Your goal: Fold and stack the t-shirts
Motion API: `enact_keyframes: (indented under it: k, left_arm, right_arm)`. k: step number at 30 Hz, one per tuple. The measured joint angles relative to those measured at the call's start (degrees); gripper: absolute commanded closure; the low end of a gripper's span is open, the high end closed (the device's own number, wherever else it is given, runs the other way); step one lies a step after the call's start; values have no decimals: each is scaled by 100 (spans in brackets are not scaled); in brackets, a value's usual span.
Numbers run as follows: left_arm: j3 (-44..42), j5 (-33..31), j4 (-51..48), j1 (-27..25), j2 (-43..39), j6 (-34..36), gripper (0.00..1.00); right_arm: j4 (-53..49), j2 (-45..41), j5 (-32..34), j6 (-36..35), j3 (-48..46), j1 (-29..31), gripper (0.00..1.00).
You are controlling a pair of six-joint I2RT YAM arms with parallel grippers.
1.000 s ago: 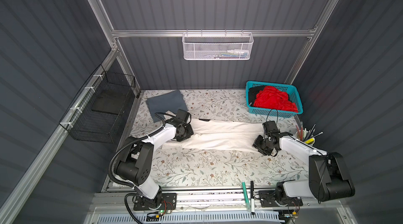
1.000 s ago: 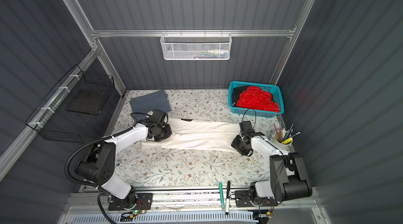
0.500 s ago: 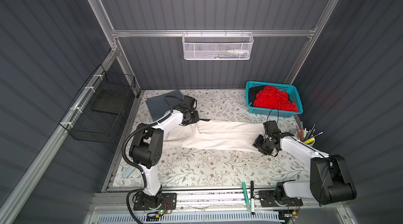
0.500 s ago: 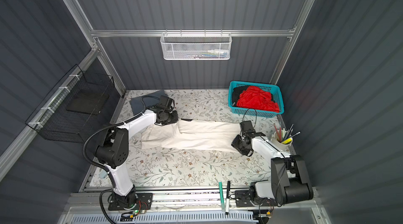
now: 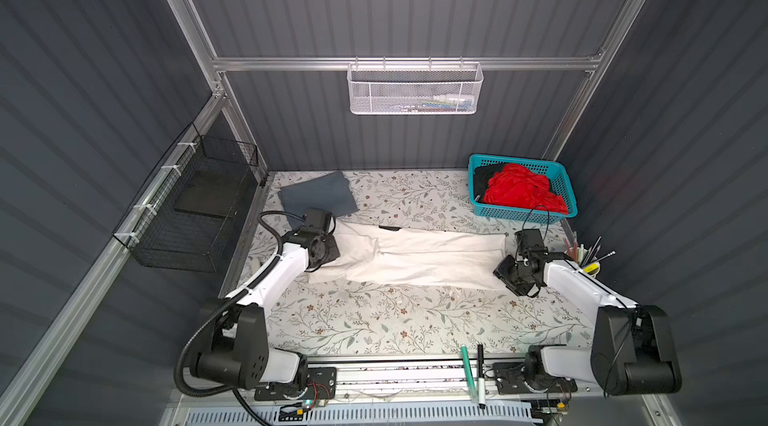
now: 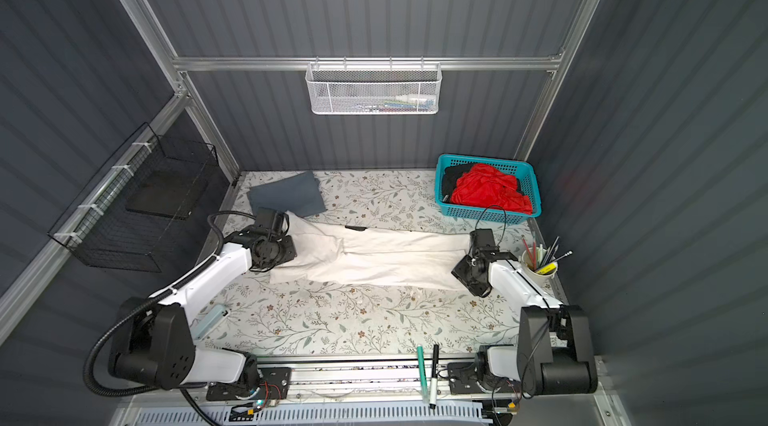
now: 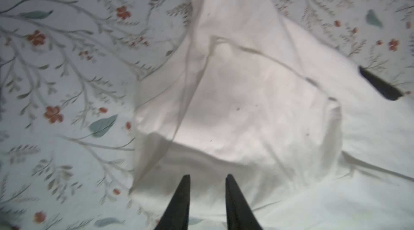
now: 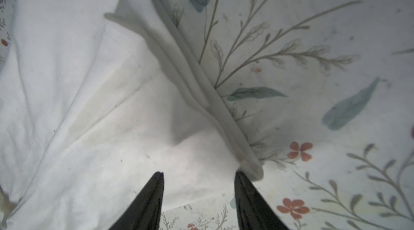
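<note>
The off-white shirt [image 5: 415,258] lies stretched across the middle of the worktop [image 5: 374,320]. My left tool [image 7: 207,176] hovers over its left end, parted and empty. My right tool [image 8: 199,174] is spread wide over the hem corner, gripping nothing. The grey shirt [image 5: 318,195] lies folded at the back left. The red shirt [image 5: 519,191] and black shirt [image 5: 484,179] sit in the basket [image 5: 498,212].

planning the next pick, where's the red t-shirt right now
In both top views the red t-shirt lies crumpled in the teal basket at the far right corner, beside the black t-shirt.

Off-white shirt [image 5: 436,253] is a long folded strip just in front of the teal basket [image 5: 523,214]. Grey one [image 5: 318,195] is folded flat well left of it, and the red one [image 5: 519,191] and black one [image 5: 484,177] are crumpled inside.
</note>
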Motion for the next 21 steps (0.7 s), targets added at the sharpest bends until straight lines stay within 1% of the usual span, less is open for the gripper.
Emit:
enact_keyframes:
  k: [2, 4, 6, 8, 11, 12, 15, 18, 19, 21]
  left_arm:
    - [-144, -146, -284, 190, -337, -87, 70]
    - [-273, -164, -404, 525, -592, -103, 70]
    - [-358, -4, -387, 857, -627, -101, 69]
    - [-446, 256, -291, 1119, -483, -79, 69]
    - [-577, 640, -105, 1176, -166, -59, 68]
    - [-627, 756, -22, 1176, -107, -42, 68]
    - [-695, 1016, 149, 1176, -111, -13, 68]
    - [-693, 1084, 260, 1176, -94, 26, 67]
    - [-693, 1084, 267, 1176, -46, 26, 67]
    - [-693, 1073, 254, 1176, 72, 20, 67]
  right_arm:
    - [2, 72, 2, -20, 0, -26, 47]
    - [11, 138, 0, -28, 0, -48, 49]
    - [35, 212, -2, -57, 0, -59, 52]
    - [61, 326, -24, -87, 0, -81, 55]
    - [90, 363, -44, -105, 2, -94, 60]
    - [107, 365, -48, -105, -2, -103, 64]
    - [155, 369, -74, -90, -33, -118, 81]
    - [199, 372, -125, -98, -76, -120, 92]
    - [214, 374, -144, -114, -87, -125, 95]
    - [229, 374, -175, -105, -92, -140, 96]
